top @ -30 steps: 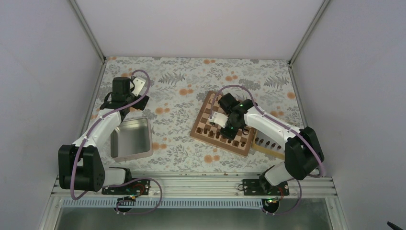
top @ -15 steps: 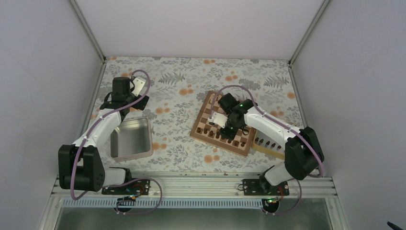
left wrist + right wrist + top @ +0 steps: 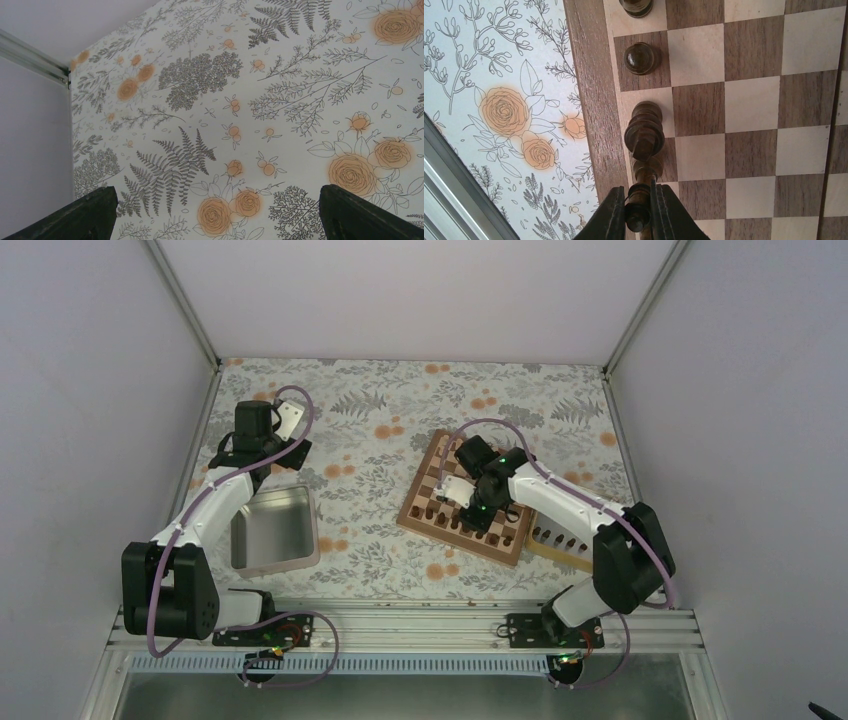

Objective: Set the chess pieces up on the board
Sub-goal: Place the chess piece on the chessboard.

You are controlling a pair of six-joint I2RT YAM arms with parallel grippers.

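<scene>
At far left, the left gripper [image 3: 215,222] hangs over the floral tablecloth [image 3: 380,440], its two fingers spread wide with nothing between them. Near it sits one grey rectangular metal tin [image 3: 275,530]. Further right lies one square wooden chessboard of light and dark brown checks [image 3: 430,465], skewed on the cloth. The right gripper [image 3: 638,206] is clenched on one dark brown turned wooden chess piece [image 3: 638,218] above the board's edge column, where at least three similar dark pieces [image 3: 644,132] stand in line. One light wooden tray [image 3: 556,554] sits just beside the board's right edge.
</scene>
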